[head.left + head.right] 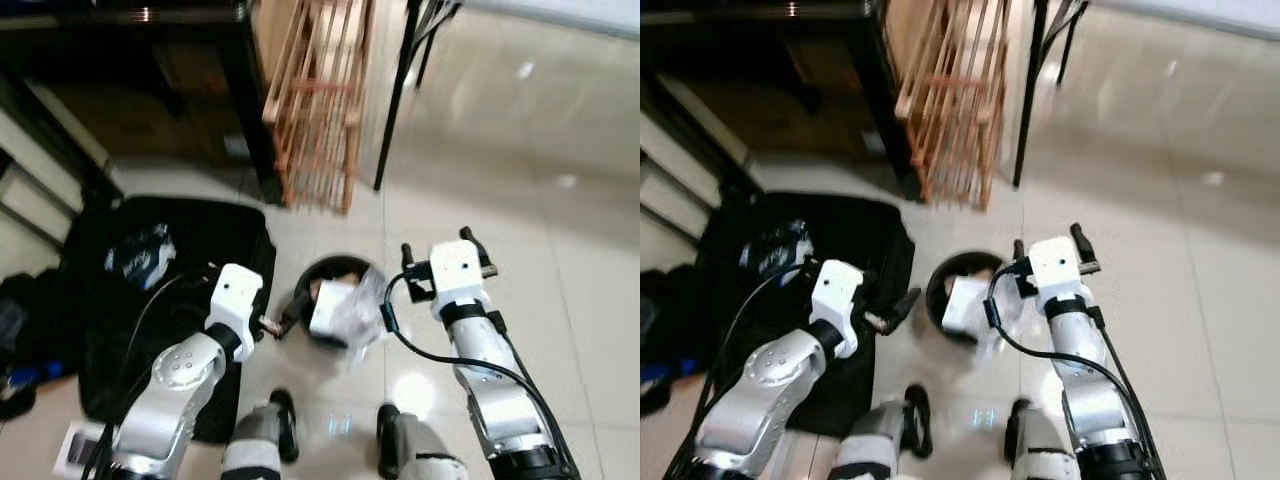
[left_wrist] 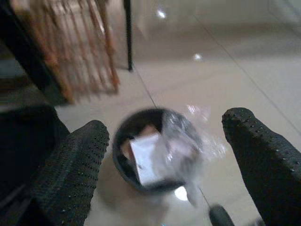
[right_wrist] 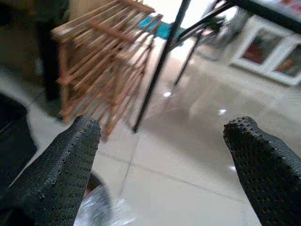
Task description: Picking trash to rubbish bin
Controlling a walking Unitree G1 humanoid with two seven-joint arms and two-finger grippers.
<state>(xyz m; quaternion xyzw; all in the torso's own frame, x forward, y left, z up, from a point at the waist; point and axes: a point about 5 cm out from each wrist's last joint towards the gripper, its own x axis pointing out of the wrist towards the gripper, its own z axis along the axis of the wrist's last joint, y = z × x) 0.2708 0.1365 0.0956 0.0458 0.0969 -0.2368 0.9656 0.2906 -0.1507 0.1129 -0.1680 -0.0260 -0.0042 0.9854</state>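
Both of my robot's feet (image 1: 330, 440) stand just short of the rubbish bin (image 1: 335, 300), a small round black one on the pale tiled floor (image 1: 560, 240), so I take the bin as my landmark. I judge the body is placed this close so that both arms can reach over the rim without bending further.

Inside the bin I see a white carton (image 1: 328, 306) and crumpled clear plastic (image 1: 362, 312), which partly hangs over the rim on the side of my right arm. The trash sits in the bin already, I think, though the plastic could slip out.

My left gripper (image 2: 164, 160) is beside the bin on its left; its two fingers are spread wide with nothing between them, and its wrist camera looks down into the bin. My right gripper (image 3: 164, 155) is beside the bin on the right, lifted a little, fingers also wide apart and empty.

Left of the bin lies a black bag (image 1: 150, 290) on the floor. Beyond the bin stands a wooden rack (image 1: 320, 100), near a thin black table leg (image 1: 395, 95)
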